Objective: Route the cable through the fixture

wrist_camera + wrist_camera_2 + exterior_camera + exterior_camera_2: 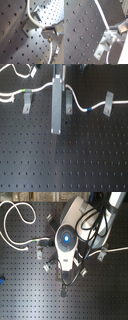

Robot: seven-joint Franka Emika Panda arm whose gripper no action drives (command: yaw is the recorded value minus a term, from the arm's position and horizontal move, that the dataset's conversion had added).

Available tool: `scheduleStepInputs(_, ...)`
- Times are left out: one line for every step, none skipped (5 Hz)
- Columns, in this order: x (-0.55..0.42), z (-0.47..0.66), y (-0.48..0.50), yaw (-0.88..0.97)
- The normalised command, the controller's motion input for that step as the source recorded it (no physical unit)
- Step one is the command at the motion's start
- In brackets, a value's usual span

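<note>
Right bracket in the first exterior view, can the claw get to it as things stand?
Probably yes. The bracket stands on open board with only the cable running past it. But the claw seems shut on that cable, so it would come along.

White cable [75,100] with green and blue bands; black perforated board [75,159].

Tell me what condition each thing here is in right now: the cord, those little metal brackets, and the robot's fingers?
cable: white, slack, draped across the board, its blue band between the middle and right brackets.
left bracket: upright, cable with green band at its top.
middle bracket: upright, cable passing at it.
right bracket: upright, cable reaching it.
fingers: closed on the cable in the first wrist view.
</note>
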Motion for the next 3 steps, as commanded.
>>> scheduleStepInputs(0.011, -0.75, -0.008, 0.34)
scheduleStepInputs(0.069, -0.75, -0.038, 0.31)
scheduleStepInputs(0.162, -0.06, -0.035, 0.00)
